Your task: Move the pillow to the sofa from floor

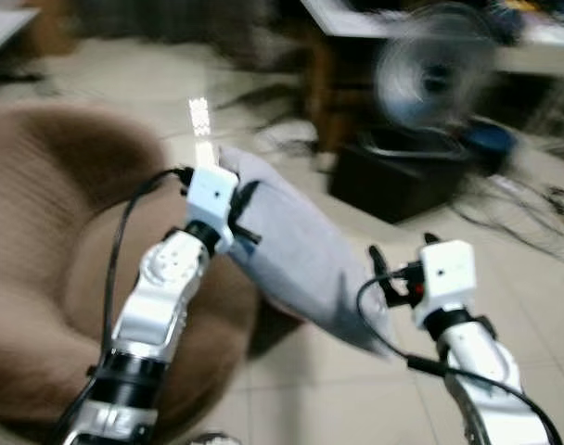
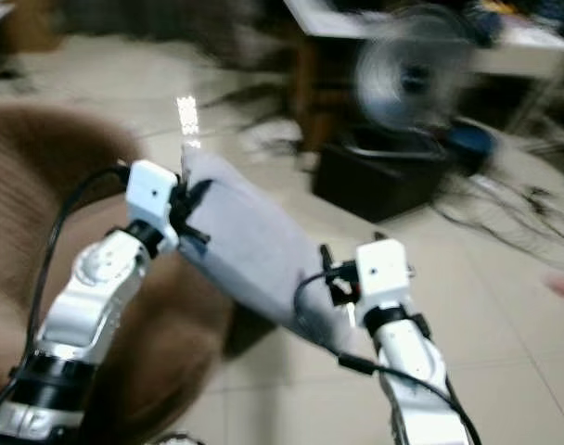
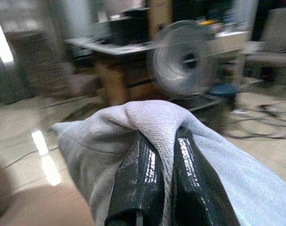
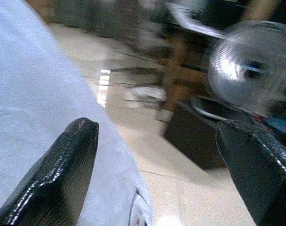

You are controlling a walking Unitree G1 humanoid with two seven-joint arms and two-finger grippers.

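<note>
A pale grey pillow (image 1: 296, 246) hangs in the air between my two arms, slanting down to the right over the tiled floor and the edge of the brown sofa (image 1: 50, 241). My left gripper (image 3: 162, 148) is shut on a fold of the pillow (image 3: 147, 120) at its upper end. My right gripper (image 4: 157, 141) stands open at the pillow's lower end, one finger (image 4: 63, 169) close to the cloth (image 4: 35, 103) but not touching it, the other finger (image 4: 260, 165) farther off. In the eye view the right gripper (image 1: 382, 269) sits at the pillow's lower right corner.
A standing fan (image 1: 430, 74) and a dark box (image 1: 403, 176) are ahead on the right, by a table (image 1: 356, 19). Cables (image 1: 532, 213) trail over the tiled floor at the right. The picture is blurred.
</note>
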